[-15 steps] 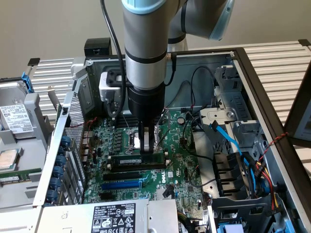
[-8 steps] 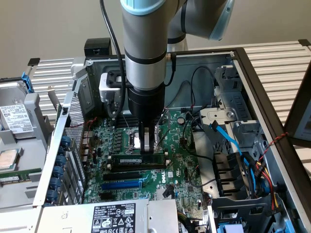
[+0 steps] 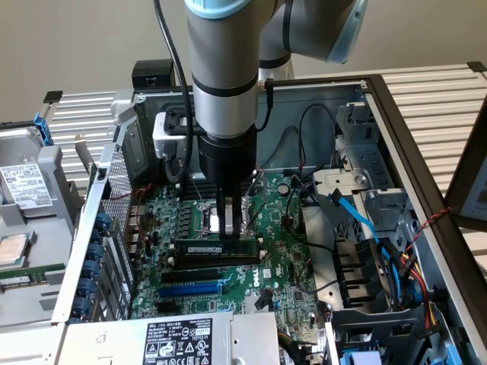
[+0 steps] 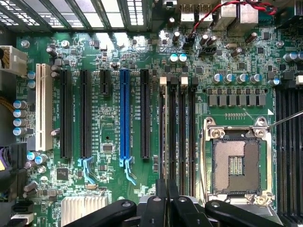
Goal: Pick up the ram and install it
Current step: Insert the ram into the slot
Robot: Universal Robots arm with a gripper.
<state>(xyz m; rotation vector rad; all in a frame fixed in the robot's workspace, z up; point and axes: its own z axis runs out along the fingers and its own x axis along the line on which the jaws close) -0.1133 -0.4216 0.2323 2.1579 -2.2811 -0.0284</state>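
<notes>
The ram (image 3: 217, 249) is a long green stick with black chips and a small white label. It stands on edge along the black memory slot farthest from the CPU socket (image 3: 215, 218), level with the motherboard (image 3: 281, 266). My gripper (image 3: 230, 230) comes straight down on its middle, shut on its top edge. In the wrist view the ram (image 4: 166, 156) shows edge-on as a thin dark strip running away from my gripper (image 4: 166, 196) along the slots. Whether it is fully seated I cannot tell.
A shorter black slot (image 3: 194, 274) and a blue slot (image 3: 190, 289) lie beside the ram. Blue and black cables (image 3: 358, 220) hang by the drive bays on the exterior view's right. The power supply (image 3: 175, 338) sits at the front, and the case walls (image 3: 396, 129) enclose the board.
</notes>
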